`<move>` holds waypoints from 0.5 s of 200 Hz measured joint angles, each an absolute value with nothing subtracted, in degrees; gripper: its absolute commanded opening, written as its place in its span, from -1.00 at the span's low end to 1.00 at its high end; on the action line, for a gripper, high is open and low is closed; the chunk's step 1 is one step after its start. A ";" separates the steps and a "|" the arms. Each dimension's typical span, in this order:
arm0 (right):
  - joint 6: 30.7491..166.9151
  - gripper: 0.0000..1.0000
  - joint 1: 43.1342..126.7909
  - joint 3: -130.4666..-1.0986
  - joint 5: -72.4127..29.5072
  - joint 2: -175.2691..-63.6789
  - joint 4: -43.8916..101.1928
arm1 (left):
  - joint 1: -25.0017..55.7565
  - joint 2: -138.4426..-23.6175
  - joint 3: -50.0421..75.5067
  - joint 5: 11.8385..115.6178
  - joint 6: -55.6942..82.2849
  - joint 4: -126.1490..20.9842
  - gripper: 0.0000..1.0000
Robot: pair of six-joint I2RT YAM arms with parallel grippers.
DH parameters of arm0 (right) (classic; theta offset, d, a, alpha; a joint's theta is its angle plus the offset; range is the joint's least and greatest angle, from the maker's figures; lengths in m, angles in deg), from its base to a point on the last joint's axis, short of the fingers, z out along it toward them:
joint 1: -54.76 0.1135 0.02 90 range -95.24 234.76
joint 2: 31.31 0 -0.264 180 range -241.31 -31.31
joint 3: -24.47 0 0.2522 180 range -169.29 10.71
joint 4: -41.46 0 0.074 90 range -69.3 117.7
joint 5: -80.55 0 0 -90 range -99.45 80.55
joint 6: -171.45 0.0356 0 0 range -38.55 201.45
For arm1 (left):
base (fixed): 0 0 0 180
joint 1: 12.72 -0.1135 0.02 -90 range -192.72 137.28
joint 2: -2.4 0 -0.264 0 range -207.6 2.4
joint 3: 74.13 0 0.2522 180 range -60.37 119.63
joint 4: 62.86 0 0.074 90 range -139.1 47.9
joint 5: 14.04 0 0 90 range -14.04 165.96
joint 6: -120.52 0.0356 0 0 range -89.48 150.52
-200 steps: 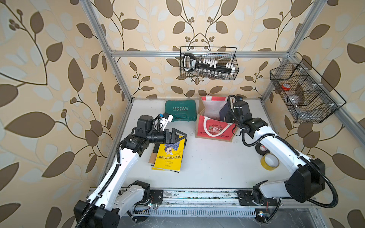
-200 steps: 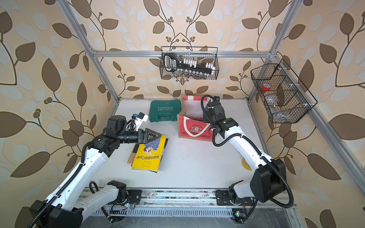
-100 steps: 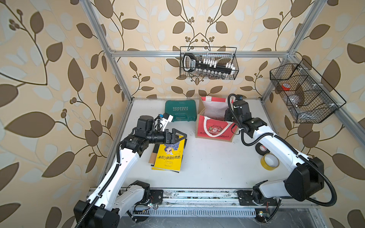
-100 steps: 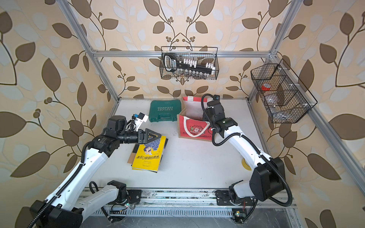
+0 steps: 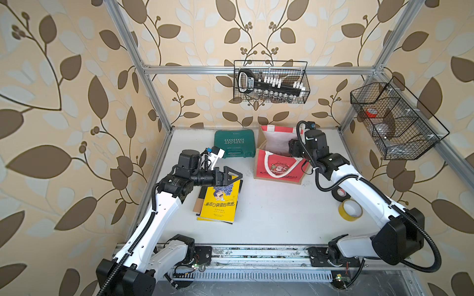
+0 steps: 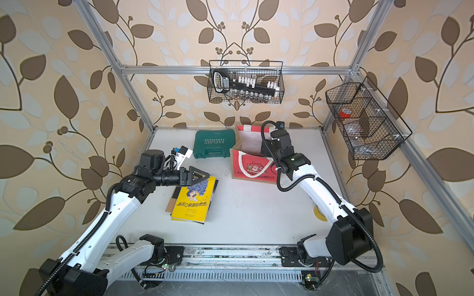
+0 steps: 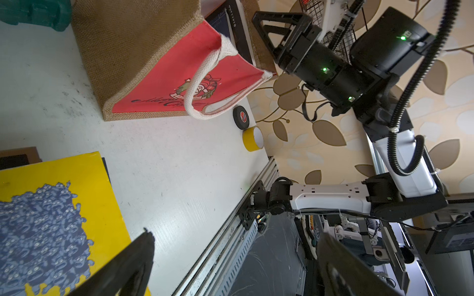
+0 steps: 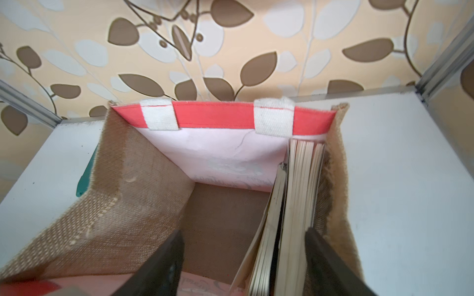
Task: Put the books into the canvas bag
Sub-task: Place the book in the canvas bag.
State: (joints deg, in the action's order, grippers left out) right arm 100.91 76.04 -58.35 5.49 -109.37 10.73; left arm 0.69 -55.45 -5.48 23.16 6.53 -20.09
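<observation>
White table [image 5: 269,205] — bagged books [image 8: 295,200] stand between right end effector [image 8: 243,233] fingers [image 8: 164,261].

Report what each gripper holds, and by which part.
Nothing. The left gripper hangs open over the yellow paperback; the right gripper stands open around upright books inside the tan jute bag.

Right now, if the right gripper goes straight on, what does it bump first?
Probably the books standing in the canvas bag, just below the open right gripper; depth is hard to judge.
</observation>
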 measured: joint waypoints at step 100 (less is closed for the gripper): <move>94.88 0.97 83.40 -55.86 -14.45 -98.44 10.38 | -0.45 -57.08 -4.80 38.72 5.65 -14.69 0.98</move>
State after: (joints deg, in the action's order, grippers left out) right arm 94.88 83.40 -55.86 -14.45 -98.44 10.38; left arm -0.45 -57.08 -4.80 38.72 5.65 -14.69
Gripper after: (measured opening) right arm 0.988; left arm 0.990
